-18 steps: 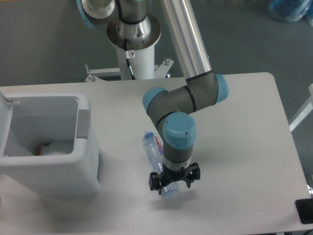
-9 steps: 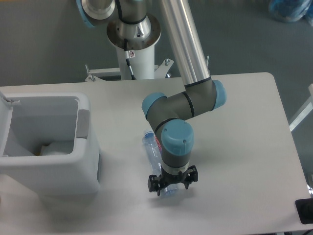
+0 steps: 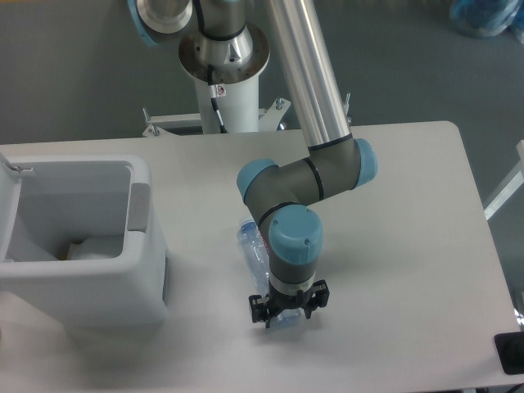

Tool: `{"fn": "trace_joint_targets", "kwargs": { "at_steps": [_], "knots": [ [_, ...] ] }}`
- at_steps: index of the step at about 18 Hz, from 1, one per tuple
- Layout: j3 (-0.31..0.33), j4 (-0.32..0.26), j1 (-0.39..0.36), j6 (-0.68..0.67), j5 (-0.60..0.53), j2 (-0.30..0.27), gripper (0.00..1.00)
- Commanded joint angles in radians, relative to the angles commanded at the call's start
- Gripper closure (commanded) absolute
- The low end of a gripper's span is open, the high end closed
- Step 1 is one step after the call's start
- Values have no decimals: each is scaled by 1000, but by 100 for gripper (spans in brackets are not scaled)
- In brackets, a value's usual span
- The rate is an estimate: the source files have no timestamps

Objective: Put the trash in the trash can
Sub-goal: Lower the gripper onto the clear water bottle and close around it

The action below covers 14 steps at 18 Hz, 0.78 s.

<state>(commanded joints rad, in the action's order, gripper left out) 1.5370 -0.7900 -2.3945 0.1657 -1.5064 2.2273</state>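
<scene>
I see the hand (image 3: 288, 309) lower than a second ago, spread astride the bottle (image 3: 255, 254) lying on the surface (image 3: 393, 246).

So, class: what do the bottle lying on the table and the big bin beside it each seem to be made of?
Bottle: likely thin clear plastic with a bluish tint; the table shows through it.
Bin: probably moulded white plastic with a smooth matte finish, going by its rounded corners and thick rim.
</scene>
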Motion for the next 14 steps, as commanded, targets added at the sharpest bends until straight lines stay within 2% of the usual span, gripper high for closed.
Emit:
{"fn": "trace_joint_targets", "kwargs": {
  "at_steps": [5, 14],
  "knots": [
    [5, 2, 2, 2, 3, -2, 28],
    [6, 0, 0, 12, 3, -6, 30]
  ]
}}
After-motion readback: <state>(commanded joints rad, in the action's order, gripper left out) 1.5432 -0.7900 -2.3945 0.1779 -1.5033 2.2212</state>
